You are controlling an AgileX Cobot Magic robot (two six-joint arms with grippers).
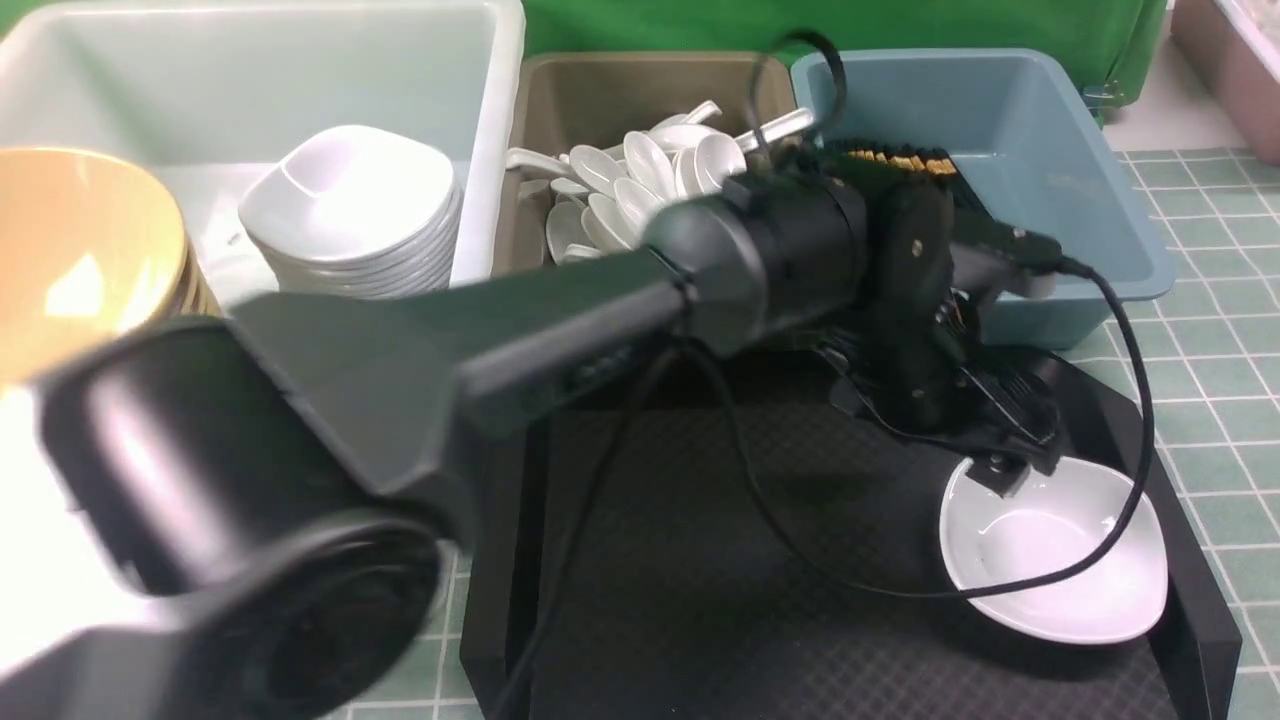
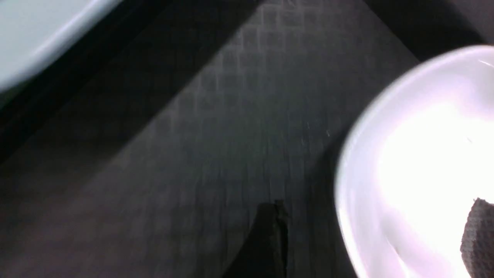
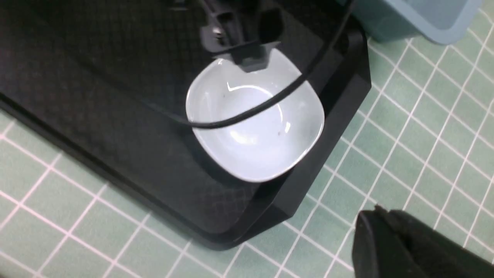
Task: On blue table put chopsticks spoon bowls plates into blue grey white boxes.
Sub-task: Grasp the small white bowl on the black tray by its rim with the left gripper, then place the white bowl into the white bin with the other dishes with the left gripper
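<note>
A white bowl [image 1: 1060, 560] lies at the right end of a black tray [image 1: 720, 600]; it also shows in the left wrist view [image 2: 417, 154] and the right wrist view [image 3: 258, 127]. My left gripper [image 1: 1000, 475] is open just over the bowl's far rim. In the left wrist view [image 2: 376, 216] one finger is over the bowl's inside and the other over the tray, with the rim between them. My right gripper [image 3: 376, 216] is shut and empty above the green tiled table, beside the tray's corner.
The white box [image 1: 200, 70] holds stacked white bowls [image 1: 350, 210] and yellow bowls [image 1: 80, 250]. The grey box [image 1: 600, 85] holds white spoons [image 1: 640, 180]. The blue box [image 1: 1010, 110] holds chopsticks [image 1: 900, 158]. A black cable hangs across the bowl.
</note>
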